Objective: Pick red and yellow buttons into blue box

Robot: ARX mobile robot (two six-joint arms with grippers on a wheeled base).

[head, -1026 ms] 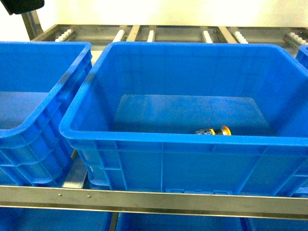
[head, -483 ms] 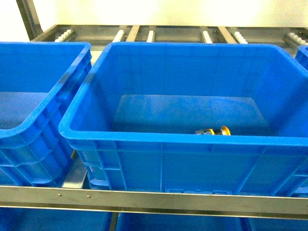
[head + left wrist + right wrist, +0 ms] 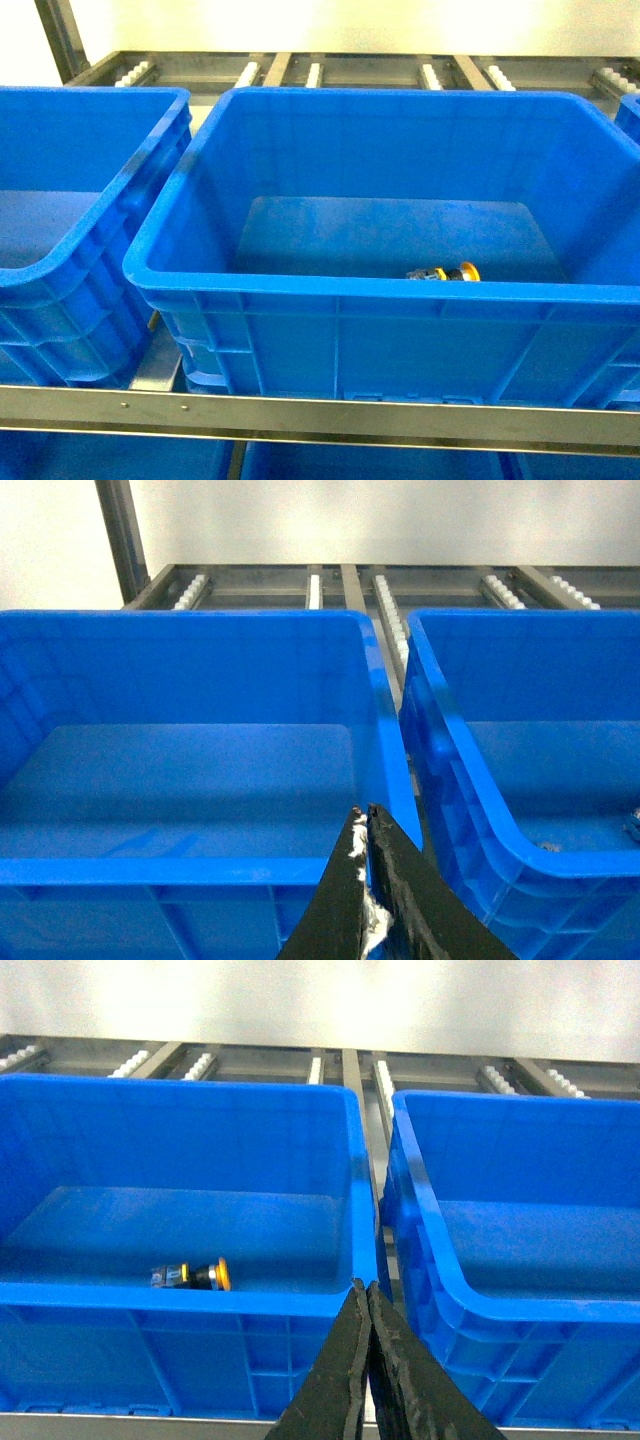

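Both pincers point(image 3: 364, 825) point(image 3: 365, 1295) closed, holding nothing; yellow button point(image 3: 445, 272) lies in blue box point(image 3: 330, 285).

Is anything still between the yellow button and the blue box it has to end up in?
No. The yellow button already lies on the floor of the blue box, near its front wall. No red button is visible.

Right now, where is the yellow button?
The yellow button lies on its side on the floor of the middle blue box, near the front wall, right of centre in the head view.
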